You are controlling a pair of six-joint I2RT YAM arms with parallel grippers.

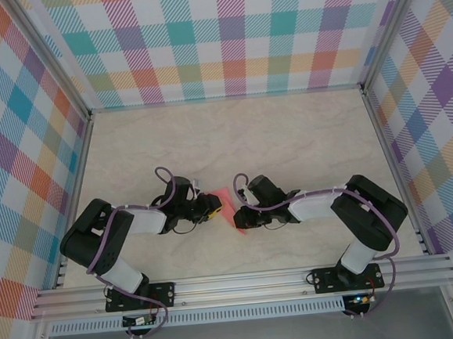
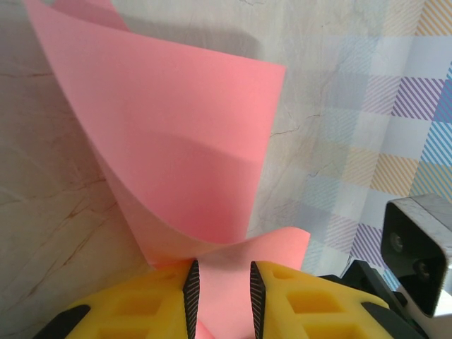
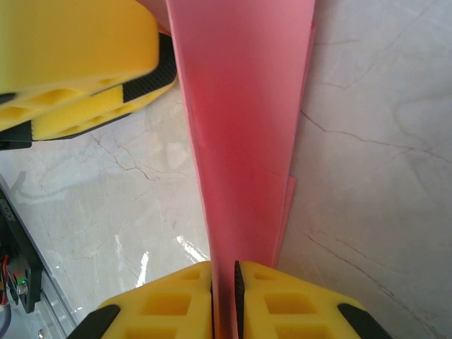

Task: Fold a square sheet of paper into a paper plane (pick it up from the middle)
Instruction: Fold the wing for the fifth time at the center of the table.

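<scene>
Plaid walls (image 1: pixel 232 35) in pastel checks close round a pale, marble-patterned worktop (image 1: pixel 232 138). From above, the two arms bend inward and meet near the front middle. The square sheet of paper (image 1: pixel 226 202) hangs between the left end effector (image 1: pixel 211 208) and the right end effector (image 1: pixel 241 214), so neither arm is nearer; both are at it.

In the left wrist view, the sheet rises straight out from the yellow fingers and curls into a loose open cone above the worktop. The jaws stand a narrow gap apart with pink paper showing smooth beyond them, not yet in their grip.

In the right wrist view, the paper is a long, doubled strip whose long axis runs straight away from the fingers. The jaws are almost closed and pinch its near end. The left end effector sits at the strip's far left side. Any coming crease probably depends on the two keeping that strip in line.
</scene>
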